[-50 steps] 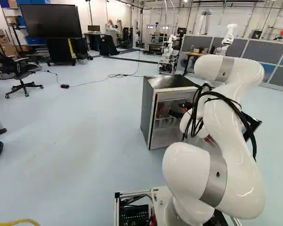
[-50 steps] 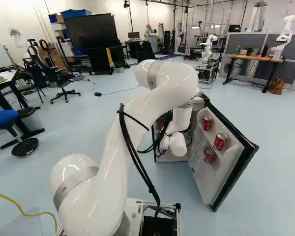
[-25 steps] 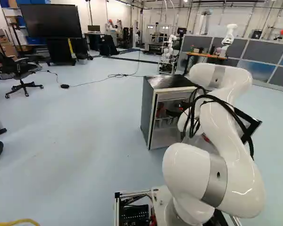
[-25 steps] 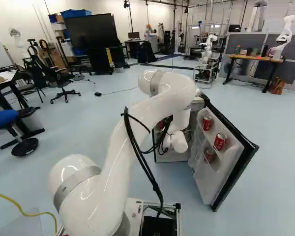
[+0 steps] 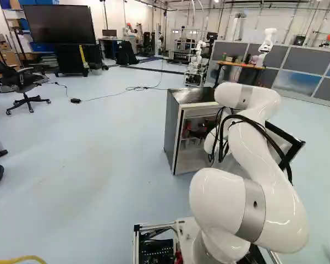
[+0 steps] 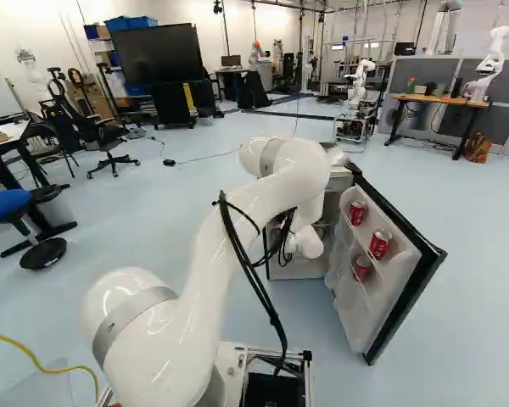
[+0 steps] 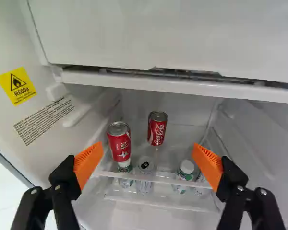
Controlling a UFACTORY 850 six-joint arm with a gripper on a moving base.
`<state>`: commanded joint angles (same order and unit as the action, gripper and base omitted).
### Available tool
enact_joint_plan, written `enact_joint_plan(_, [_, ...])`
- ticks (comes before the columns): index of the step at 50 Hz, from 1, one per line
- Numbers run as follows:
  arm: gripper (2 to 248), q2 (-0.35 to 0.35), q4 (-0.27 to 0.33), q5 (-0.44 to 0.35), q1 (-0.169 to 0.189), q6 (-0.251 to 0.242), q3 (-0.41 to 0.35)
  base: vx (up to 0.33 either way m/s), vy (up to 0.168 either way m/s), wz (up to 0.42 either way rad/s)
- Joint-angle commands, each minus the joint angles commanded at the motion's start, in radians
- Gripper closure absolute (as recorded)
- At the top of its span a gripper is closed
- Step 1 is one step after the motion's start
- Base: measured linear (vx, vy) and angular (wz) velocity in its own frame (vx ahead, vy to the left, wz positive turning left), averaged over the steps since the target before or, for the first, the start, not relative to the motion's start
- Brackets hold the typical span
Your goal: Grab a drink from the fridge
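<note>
The fridge (image 5: 174, 131) is open, its door (image 6: 365, 309) swung out beside the arm (image 6: 205, 284), and the gripper (image 7: 149, 152) faces the inside with its two orange-padded fingers spread wide, holding nothing. Two red cans stand upright on the clear shelf (image 7: 134, 177) ahead: the near can (image 7: 119, 145), closer to the yellow label (image 7: 17, 86), and the far can (image 7: 157, 129), set further back and more nearly in line with the middle of the gripper. Below them, a silver can (image 7: 145, 166) and some capped bottles show; more red cans (image 6: 379, 244) sit in the door. The step in hand looks to be the reach towards a drink, though which one is meant I cannot tell. Either red can should be fairly light even if full, smooth, and perhaps slick with cold damp. Full, it would feel firm; empty, the thin wall would dent easily, and its fill cannot be seen. The best hold is around the straight middle of the body, pads on opposite sides, below the tapered rim, with a moderate squeeze. The far can calls for a deeper, level reach, minding the ledge (image 7: 182, 88) overhead and the near can, which a finger could topple.
</note>
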<state>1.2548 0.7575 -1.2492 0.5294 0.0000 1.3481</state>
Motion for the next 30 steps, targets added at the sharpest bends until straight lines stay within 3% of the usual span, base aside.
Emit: enact_joint_plan(30, [3, 0.059, 0.01, 0.008, -0.002, 0.0, 0.048, 0.0, 0.0, 0.0])
